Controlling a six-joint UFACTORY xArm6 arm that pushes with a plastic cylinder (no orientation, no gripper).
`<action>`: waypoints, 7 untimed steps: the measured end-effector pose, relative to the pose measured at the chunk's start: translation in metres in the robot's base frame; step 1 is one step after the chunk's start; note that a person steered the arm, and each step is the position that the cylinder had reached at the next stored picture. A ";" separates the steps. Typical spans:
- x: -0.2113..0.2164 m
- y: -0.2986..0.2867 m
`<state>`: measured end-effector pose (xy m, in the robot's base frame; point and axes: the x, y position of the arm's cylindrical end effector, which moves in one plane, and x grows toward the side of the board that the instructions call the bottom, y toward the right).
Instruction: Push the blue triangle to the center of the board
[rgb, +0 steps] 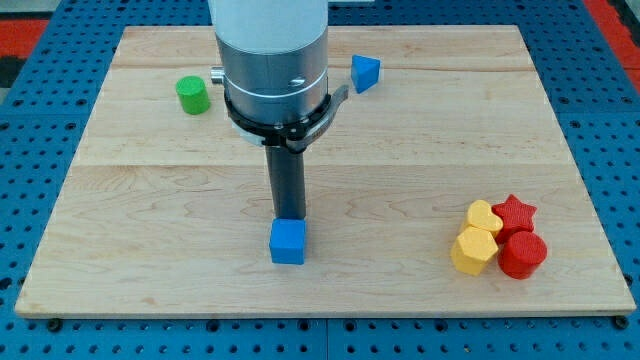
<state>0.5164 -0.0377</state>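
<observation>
The blue triangle (366, 72) sits near the view's top, just right of the arm's grey body. My tip (288, 217) stands below the middle of the wooden board (420, 150), touching or just above the top edge of a blue cube (288, 241). The tip is far below and to the left of the blue triangle.
A green cylinder (193, 95) stands at the upper left. At the lower right sits a cluster: a yellow heart (484, 216), a yellow hexagon-like block (473, 250), a red star (515, 212) and a red cylinder-like block (522, 254). The arm's body hides part of the board's top middle.
</observation>
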 end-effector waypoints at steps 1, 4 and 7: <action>-0.039 0.001; -0.202 0.173; -0.219 0.030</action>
<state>0.2971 -0.0072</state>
